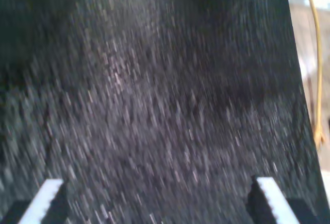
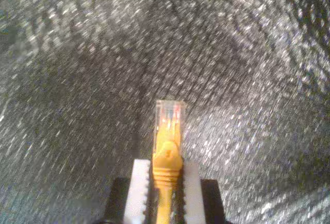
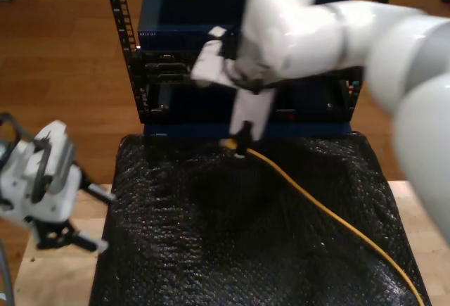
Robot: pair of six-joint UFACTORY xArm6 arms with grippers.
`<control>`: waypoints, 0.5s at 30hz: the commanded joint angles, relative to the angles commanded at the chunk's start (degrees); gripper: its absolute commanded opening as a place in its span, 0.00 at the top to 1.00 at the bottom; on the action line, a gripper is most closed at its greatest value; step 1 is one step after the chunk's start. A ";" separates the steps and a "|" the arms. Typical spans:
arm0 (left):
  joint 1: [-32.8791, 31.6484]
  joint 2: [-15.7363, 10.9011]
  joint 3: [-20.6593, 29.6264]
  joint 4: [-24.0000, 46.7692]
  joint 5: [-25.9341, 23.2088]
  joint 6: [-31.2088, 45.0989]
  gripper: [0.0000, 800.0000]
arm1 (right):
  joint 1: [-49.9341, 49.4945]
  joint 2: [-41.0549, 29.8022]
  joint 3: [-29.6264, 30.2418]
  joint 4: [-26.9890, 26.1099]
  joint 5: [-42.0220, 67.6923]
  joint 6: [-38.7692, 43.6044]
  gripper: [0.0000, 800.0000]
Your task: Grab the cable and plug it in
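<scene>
Pinching the cable (image 2: 165, 183) just behind its clear plug (image 2: 169, 116), my second pincer (image 2: 166, 183) has both white ribbed pads pressed against the orange-yellow boot, and the plug juts straight out ahead of the jaws. My first pincer (image 1: 154, 203) is spread wide, its two pads well apart over the black mat (image 1: 154, 105), with nothing between them.

To do this step well, as I judge it, the plug should stay squarely aligned with the pincer's axis, so the grip must not slip or twist. The approach to a port on the server rack (image 3: 183, 74) should be slow and level, with the trailing cable left slack enough not to tug the plug sideways.

Seen from the exterior view, the second arm (image 3: 316, 24) reaches in from that view's right, bent downward, its pincer (image 3: 239, 144) holding the plug just in front of the rack's lower edge. From the plug, the cable trails across the mat toward the lower right of that view. The first arm (image 3: 39, 172) sits low, well away from the rack, at that view's left.
</scene>
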 joint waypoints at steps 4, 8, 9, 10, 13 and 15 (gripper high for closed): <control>-4.40 1.67 -2.37 -5.54 0.00 -2.73 0.00 | -0.97 -5.36 3.52 0.26 1.85 -2.55 0.99; -8.35 5.01 -4.40 -9.76 -0.09 -5.89 0.00 | -2.64 -10.02 6.59 3.69 3.08 -5.80 0.99; -9.05 5.80 -5.10 -10.64 -0.09 -6.15 0.00 | -3.34 -11.25 7.56 4.75 3.60 -6.77 0.99; -9.67 6.59 -5.71 -11.52 -0.18 -6.33 0.00 | -4.31 -12.48 8.35 5.54 4.22 -7.91 0.99; -11.08 9.05 -7.30 -14.42 -0.18 -6.33 0.00 | -6.95 -15.74 10.46 7.47 5.71 -10.55 0.99; -12.04 10.11 -8.44 -16.35 -0.26 -6.33 0.00 | -8.26 -17.32 11.43 8.53 6.15 -11.87 0.99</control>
